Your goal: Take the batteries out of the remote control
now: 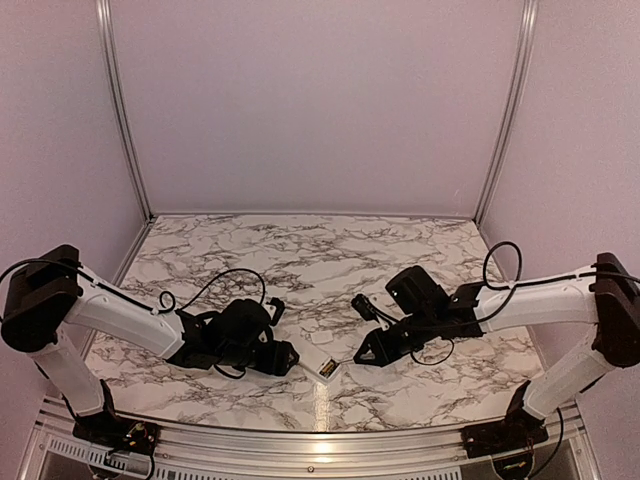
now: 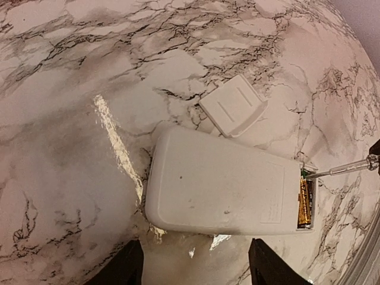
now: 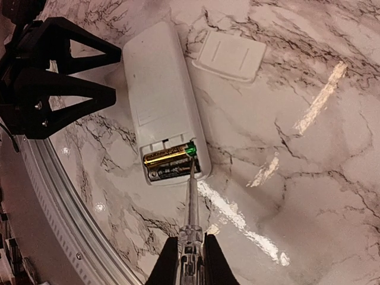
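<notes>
Since cover (image 3: 230,55) lies off beside it, remote (image 3: 163,89) shows both batteries (image 3: 169,160), at 6 o'clock of table (image 1: 420,250) | right gripper (image 3: 190,256) pinches probe (image 3: 191,199), tip at their end, likely to lever | left gripper (image 2: 196,264) spread at remote's other end, likely bracing

White remote control (image 3: 161,83) back-up on the marble desk (image 3: 309,178), end compartment open on two batteries (image 3: 167,160), gold-orange and dark. Thin stick (image 3: 191,202) clamped in the right gripper (image 3: 190,250), tip at their green-marked end. Detached back panel (image 3: 230,54) just beside.
</notes>
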`<move>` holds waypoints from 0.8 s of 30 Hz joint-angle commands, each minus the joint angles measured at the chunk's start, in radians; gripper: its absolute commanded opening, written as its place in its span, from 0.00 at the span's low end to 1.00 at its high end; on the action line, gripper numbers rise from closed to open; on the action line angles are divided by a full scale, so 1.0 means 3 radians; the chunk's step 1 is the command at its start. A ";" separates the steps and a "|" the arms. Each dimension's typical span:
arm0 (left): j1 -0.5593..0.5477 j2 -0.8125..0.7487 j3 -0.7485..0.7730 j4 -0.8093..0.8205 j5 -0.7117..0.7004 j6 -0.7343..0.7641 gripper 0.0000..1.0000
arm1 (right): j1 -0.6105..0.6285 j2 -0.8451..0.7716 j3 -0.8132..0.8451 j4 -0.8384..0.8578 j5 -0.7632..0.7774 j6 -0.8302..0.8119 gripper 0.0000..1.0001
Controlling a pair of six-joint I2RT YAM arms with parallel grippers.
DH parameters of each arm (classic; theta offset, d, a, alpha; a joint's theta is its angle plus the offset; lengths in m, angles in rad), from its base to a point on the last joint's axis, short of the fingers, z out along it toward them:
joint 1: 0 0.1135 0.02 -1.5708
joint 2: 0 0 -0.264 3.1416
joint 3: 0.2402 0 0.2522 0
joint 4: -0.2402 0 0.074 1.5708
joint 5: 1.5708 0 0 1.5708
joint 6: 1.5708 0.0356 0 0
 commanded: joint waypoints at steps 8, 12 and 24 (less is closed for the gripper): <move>-0.0020 0.0244 0.0252 -0.0115 -0.0576 0.0310 0.78 | 0.0012 0.0340 0.0407 -0.0232 0.0214 -0.0072 0.00; -0.0019 0.0255 0.0249 -0.0031 -0.0302 0.0308 0.76 | 0.0012 0.0526 0.0561 -0.0241 0.0177 -0.0189 0.00; -0.0020 0.0138 0.0119 0.0003 0.0158 0.0159 0.62 | 0.0012 0.0450 0.0541 -0.0273 -0.0033 -0.0326 0.00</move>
